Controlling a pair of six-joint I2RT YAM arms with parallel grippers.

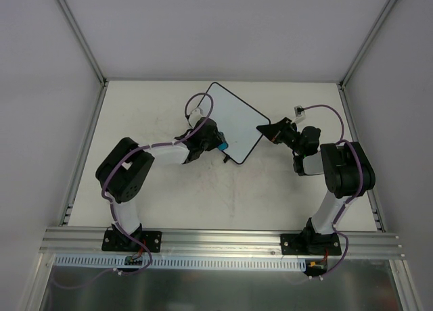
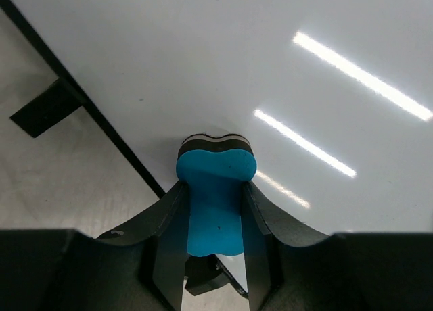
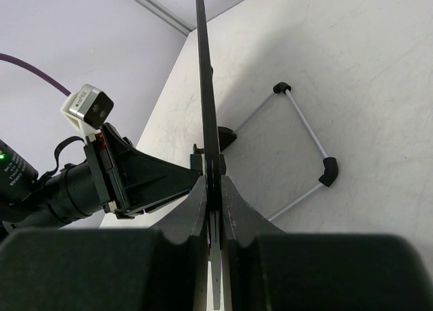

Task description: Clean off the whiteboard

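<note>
The whiteboard (image 1: 230, 122) is tilted diagonally at the table's middle back, and its face looks clean. My right gripper (image 1: 269, 130) is shut on its right edge. In the right wrist view the board (image 3: 206, 81) shows edge-on between my fingers (image 3: 213, 189). My left gripper (image 1: 218, 143) is shut on the blue-and-black eraser (image 1: 222, 145) at the board's lower left part. In the left wrist view the eraser (image 2: 215, 182) sits between my fingers (image 2: 215, 213), its black pad against the white surface (image 2: 270, 61). The board's black rim and a black foot (image 2: 44, 108) show at left.
A thin wire frame with black corner pieces (image 3: 304, 145) lies on the table beneath the board. The left arm's wrist with its white camera (image 3: 86, 107) is close to the board's other side. Grey walls and metal posts (image 1: 81, 34) enclose the table.
</note>
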